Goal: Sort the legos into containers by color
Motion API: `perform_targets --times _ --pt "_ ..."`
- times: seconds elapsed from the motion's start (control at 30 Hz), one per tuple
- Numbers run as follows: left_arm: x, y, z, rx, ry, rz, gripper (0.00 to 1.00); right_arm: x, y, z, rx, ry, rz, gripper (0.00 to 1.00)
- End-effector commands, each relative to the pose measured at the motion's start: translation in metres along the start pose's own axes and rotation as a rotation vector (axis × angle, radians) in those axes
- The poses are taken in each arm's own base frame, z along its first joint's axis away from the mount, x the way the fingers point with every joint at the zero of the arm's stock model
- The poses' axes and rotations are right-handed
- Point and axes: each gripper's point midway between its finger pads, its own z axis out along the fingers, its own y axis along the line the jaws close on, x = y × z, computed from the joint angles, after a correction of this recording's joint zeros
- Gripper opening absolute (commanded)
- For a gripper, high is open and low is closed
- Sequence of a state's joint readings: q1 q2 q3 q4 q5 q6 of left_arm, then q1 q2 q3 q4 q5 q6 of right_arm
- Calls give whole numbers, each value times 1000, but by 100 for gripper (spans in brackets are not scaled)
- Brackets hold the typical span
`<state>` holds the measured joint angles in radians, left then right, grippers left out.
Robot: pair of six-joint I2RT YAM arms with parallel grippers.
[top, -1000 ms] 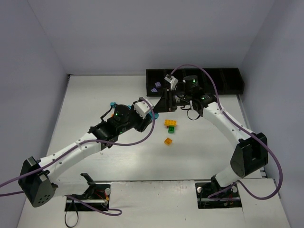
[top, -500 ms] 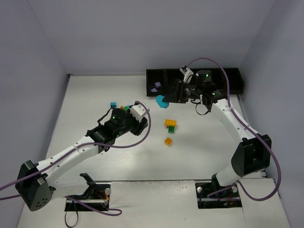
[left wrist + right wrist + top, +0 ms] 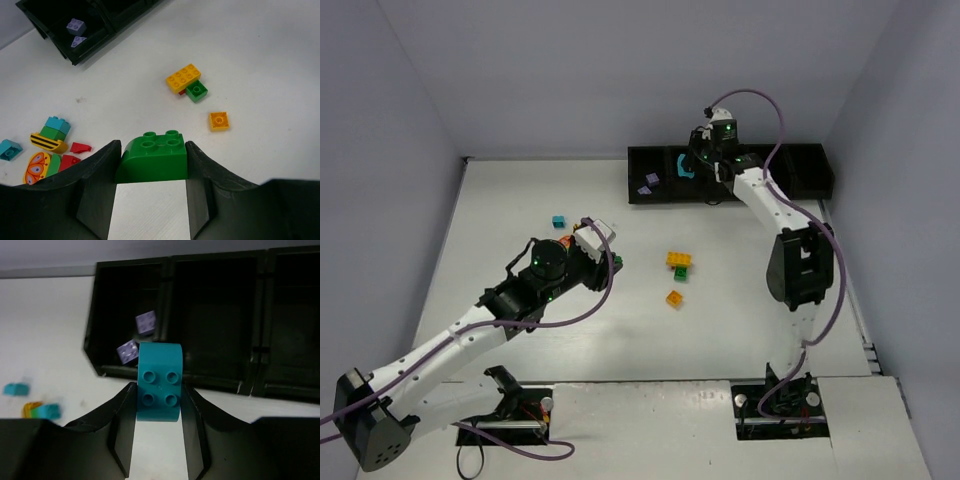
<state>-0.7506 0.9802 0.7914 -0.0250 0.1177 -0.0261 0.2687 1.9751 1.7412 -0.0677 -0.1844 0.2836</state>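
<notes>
Right wrist view: right gripper (image 3: 159, 391) clamps teal brick (image 3: 159, 380) at black tray (image 3: 166, 300), poised for binning; left gripper (image 3: 152, 149) clamps green brick (image 3: 152, 160), well apart from tray.

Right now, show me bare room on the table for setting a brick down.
Bare: the far-left corner of the table, left of the tray, and the near strip robot-side of the orange brick. Crowded: the brick pile beside the left gripper.

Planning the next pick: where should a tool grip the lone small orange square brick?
From above, across two opposite side walls of the orange brick. It lies flat, stud up, with nothing touching its sides; the yellow brick sits apart.
</notes>
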Motion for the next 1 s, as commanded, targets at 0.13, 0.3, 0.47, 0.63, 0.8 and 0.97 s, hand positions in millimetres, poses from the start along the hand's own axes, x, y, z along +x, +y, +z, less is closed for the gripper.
perform_targets --times 0.13,0.3,0.47,0.63,0.8,0.97 --pt "-30 2 -18 -8 -111 -15 0 -38 -36 58 148 -122 -35 4" --pt "-23 3 -24 -7 -91 12 0 -36 -38 82 131 -118 -53 47" --pt "-26 0 -24 14 -92 25 0 -45 -34 72 105 -130 -58 70" --pt "-26 -4 -20 48 -91 90 0 -43 15 10 -110 -86 -49 62" --pt "-29 -4 -15 62 -96 151 1 -7 107 -97 -573 61 -35 61" --pt "-34 -7 -6 91 -91 197 1 50 152 -160 -841 241 -8 71"
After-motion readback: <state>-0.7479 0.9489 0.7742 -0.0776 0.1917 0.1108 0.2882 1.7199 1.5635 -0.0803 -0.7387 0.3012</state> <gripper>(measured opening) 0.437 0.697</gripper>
